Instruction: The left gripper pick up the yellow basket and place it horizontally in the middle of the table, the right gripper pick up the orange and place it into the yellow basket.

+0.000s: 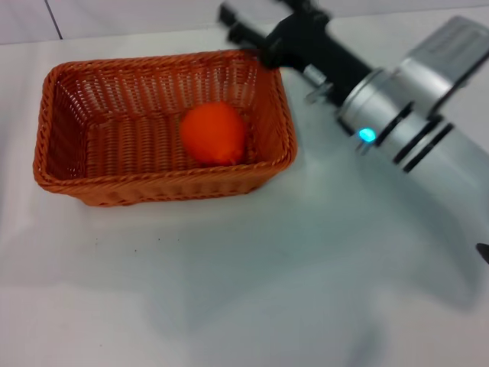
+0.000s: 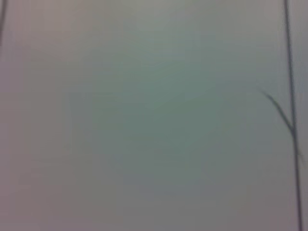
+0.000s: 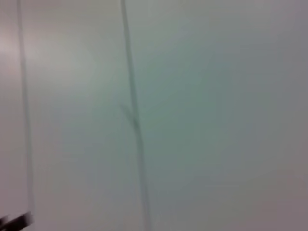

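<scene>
One rectangular woven orange-brown wicker basket (image 1: pixel 114 157), one smooth round orange-red fruit (image 1: pixel 213 134) inside it, one black gripper (image 1: pixel 238 24) on a silver arm, one white desk (image 1: pixel 252 267)

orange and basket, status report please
Orange inside wicker basket. Right gripper above the basket's far right corner, holding nothing. Left gripper out of view. Nothing obstructing.

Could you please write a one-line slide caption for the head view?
Orange lies inside the orange-brown basket; right gripper is beyond its far rim.
</scene>
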Motion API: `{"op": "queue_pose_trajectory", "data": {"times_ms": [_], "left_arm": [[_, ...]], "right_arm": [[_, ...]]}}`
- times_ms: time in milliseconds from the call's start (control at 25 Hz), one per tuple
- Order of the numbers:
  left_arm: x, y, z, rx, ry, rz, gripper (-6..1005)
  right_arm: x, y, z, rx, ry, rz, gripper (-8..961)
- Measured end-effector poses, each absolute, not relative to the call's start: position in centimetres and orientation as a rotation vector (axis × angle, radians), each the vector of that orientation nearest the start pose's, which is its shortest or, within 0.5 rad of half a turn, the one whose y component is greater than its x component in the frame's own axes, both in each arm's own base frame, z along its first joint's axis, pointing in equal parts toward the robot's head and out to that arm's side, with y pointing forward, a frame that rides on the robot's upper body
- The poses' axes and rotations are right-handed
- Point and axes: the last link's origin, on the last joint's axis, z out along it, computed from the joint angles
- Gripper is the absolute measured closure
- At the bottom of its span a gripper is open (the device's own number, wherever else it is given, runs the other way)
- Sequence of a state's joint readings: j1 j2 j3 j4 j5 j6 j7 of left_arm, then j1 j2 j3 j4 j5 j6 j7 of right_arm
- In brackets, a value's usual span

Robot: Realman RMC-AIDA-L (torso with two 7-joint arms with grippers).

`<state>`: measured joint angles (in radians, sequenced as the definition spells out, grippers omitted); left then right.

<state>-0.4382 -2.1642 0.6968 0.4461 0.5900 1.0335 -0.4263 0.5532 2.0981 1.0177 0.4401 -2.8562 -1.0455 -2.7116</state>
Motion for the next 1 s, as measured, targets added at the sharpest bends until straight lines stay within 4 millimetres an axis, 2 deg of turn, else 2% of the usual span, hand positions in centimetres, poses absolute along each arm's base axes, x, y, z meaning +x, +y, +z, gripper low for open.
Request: {"op": "queue_pose_trajectory", "data": {"times_ms": [40,120,280,400,640,1000], "left_arm": [[-33.4,36.5,8.0,-1.294,-0.518,-0.783,118],[-33.8,36.2,8.2,-1.276,-0.531,-0.779,121],[-34.9,35.4,8.3,-1.251,-0.553,-0.76,123],[-35.6,34.6,8.4,-1.242,-0.562,-0.743,123],[-35.9,33.6,7.9,-1.276,-0.491,-0.666,123],[-35.4,32.9,6.0,-1.327,-0.487,-0.69,123]], "right_arm": [[19.8,36.7,-5.4,-0.434,-1.895,-1.045,2],[20.4,36.8,-4.6,-0.436,-1.861,-1.082,2],[23.8,36.4,-1.4,-0.499,-1.704,-1.252,2],[26.2,35.6,0.1,-0.55,-1.627,-1.347,3],[29.7,34.3,1.1,-0.655,-1.531,-1.463,3],[30.3,33.9,1.0,-0.675,-1.54,-1.473,3]]}}
